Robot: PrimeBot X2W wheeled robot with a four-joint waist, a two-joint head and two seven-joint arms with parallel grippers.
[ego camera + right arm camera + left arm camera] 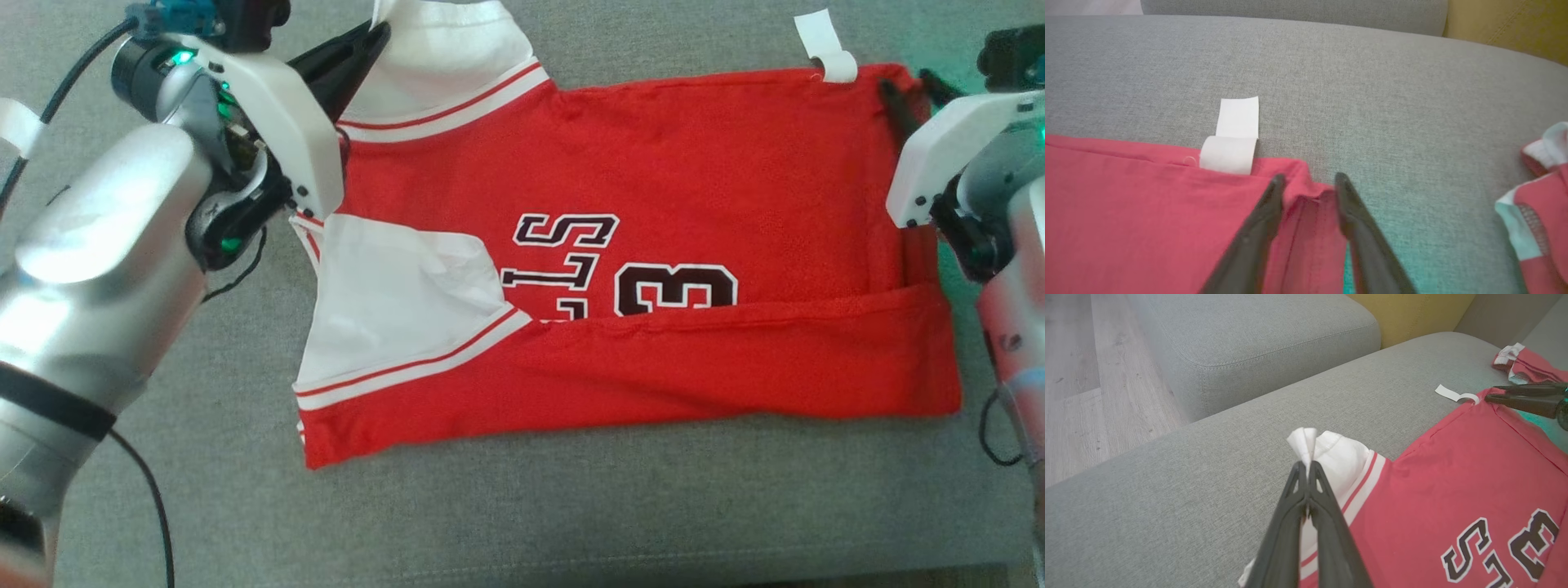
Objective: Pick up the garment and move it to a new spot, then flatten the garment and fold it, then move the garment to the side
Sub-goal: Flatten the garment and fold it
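Grey cushion [522, 523] bears a red garment [653, 163]; left gripper [1306, 465] clenches its far-left white strap, right gripper [1306, 181] parted astride its far-right corner.

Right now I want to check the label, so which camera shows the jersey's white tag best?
The right wrist view: the tag sits close and large, folded over the jersey edge beside the right gripper. The head view shows it small at the top; the left wrist view shows it distant.
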